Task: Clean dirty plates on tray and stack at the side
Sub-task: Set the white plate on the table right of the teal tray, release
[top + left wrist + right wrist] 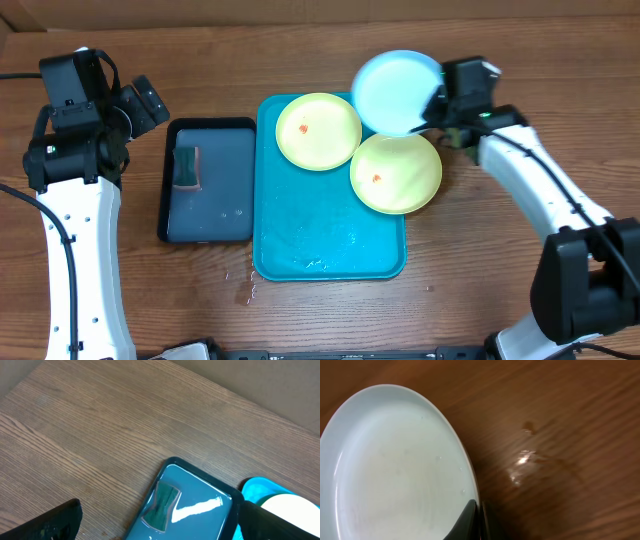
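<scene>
Pinching the round light-blue plastic plate (395, 90) at the far-right corner of the rectangular teal plastic tray (320, 240).
Looks light, stiff, maybe slick, so the rim's the spot: right gripper (433, 103) clamped there, left gripper (148, 102) wide, empty.

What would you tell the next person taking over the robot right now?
Left hand: open, empty, over the table beside the dark tray with the sponge.
Right hand: shut on the light blue plate at its rim, by the teal tray's far right corner; no smear shows on it.
Yellow-green plates: on the teal tray, each with a red smear.
Left to do: clean those two, stack all three.
</scene>
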You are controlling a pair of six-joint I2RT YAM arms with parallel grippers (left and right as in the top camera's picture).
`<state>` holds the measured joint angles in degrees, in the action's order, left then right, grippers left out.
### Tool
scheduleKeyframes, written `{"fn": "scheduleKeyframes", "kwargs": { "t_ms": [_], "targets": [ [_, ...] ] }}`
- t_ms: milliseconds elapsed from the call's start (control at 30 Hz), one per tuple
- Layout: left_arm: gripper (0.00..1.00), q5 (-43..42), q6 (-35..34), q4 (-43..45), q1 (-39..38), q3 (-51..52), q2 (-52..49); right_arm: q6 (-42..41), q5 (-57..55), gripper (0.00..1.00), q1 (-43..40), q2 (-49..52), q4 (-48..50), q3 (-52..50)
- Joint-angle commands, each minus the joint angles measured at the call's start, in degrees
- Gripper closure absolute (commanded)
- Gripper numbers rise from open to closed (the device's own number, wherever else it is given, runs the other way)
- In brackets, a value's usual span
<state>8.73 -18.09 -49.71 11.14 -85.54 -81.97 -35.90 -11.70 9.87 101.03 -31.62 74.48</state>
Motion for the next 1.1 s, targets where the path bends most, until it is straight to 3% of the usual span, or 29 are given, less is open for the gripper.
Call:
{"fn": "scheduleKeyframes", "kwargs": {
  "t_ms": [0, 400, 1067],
  "targets": [
    [0.0, -0.48, -0.81, 0.24, 0.09, -0.98, -0.15, -0.61, 1.36, 0.96, -3.91, -2.03, -1.4, 1.03],
    [0.0, -0.48, -0.81, 0.24, 0.09, -0.98, -0.15, -0.57, 2.6, 0.96, -14.16, -2.01, -5.22, 0.81],
    [0.0, -0.48, -0.81, 0.24, 0.09, -0.98, -0.15, -0.5, -1.53, 0.96, -14.82, 3.74, -2.95, -0.28]
  ]
}}
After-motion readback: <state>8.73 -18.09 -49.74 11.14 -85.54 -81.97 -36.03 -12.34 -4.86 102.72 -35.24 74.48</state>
